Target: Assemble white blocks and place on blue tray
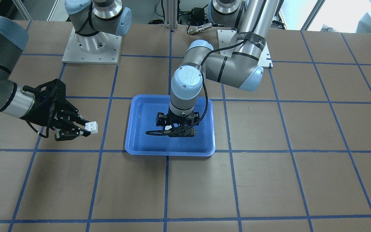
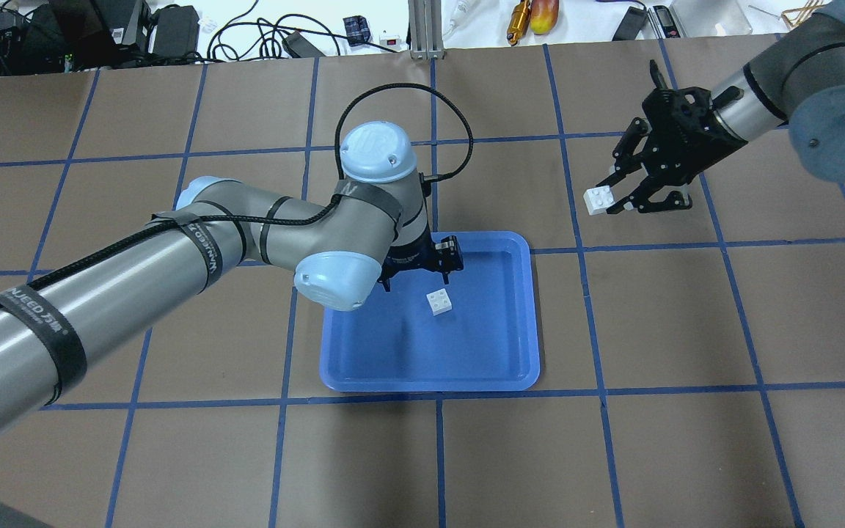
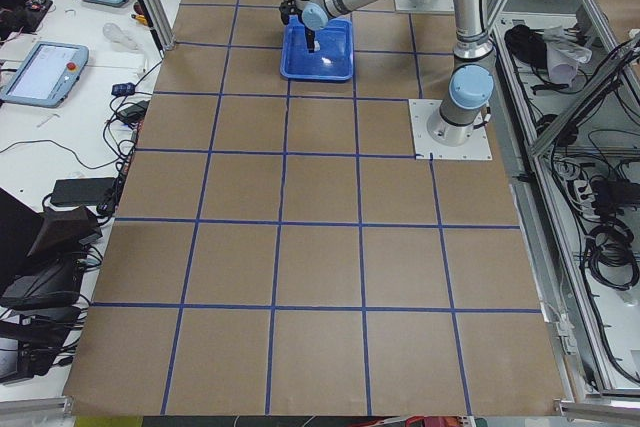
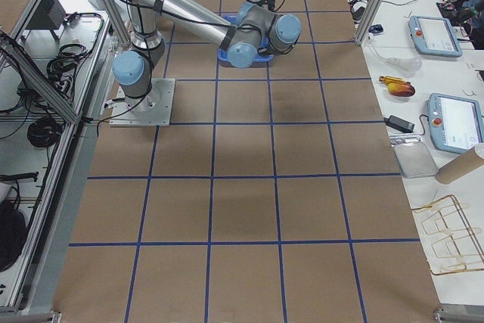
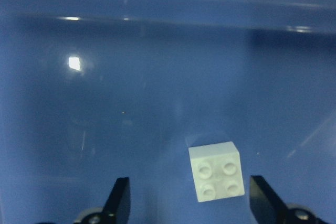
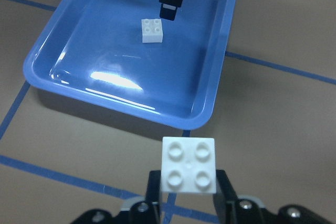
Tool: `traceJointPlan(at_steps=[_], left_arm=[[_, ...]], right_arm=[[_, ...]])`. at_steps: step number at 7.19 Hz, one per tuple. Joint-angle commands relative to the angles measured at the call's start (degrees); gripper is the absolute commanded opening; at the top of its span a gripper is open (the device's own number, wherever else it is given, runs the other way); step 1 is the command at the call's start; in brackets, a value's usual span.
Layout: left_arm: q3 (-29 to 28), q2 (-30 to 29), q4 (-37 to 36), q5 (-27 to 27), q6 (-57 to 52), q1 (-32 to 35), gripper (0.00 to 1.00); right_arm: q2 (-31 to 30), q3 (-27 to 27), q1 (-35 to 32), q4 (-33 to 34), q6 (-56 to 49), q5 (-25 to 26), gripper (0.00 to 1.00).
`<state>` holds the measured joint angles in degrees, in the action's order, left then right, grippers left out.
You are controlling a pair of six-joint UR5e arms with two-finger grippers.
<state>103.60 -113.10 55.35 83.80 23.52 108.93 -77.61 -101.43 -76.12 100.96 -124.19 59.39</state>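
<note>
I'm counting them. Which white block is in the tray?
The loose block by the left tool; the right tool holds the other block outside the blue tray.

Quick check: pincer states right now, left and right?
Left pincer: open, above a block lying in the tray.
Right pincer: shut on the other block, off the tray.

Brown table (image 2: 686,455) (blue tape (image 2: 603,391) grid).
</note>
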Motion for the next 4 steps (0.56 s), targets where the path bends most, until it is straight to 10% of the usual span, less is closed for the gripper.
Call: traceJointPlan(at_steps=[1,2,4], left_arm=[[0.98,1.47,0.81,-1.62,-3.63,-3.45,1.0],[3.77,1.48,-0.58,-1.97,-6.53,-3.55,0.99],[5.64,1.4,-1.65,-5.29,-5.34,-3.91,0.35]], right_arm=[[0.27,-2.61,-4.73,3.78,4.81,-0.06,0.0],[0.27,-5.68,-6.65,9.2,6.49,-0.15,0.0],[1.14,-12.44,-15.34,23.96,10.1,0.9,0.0]])
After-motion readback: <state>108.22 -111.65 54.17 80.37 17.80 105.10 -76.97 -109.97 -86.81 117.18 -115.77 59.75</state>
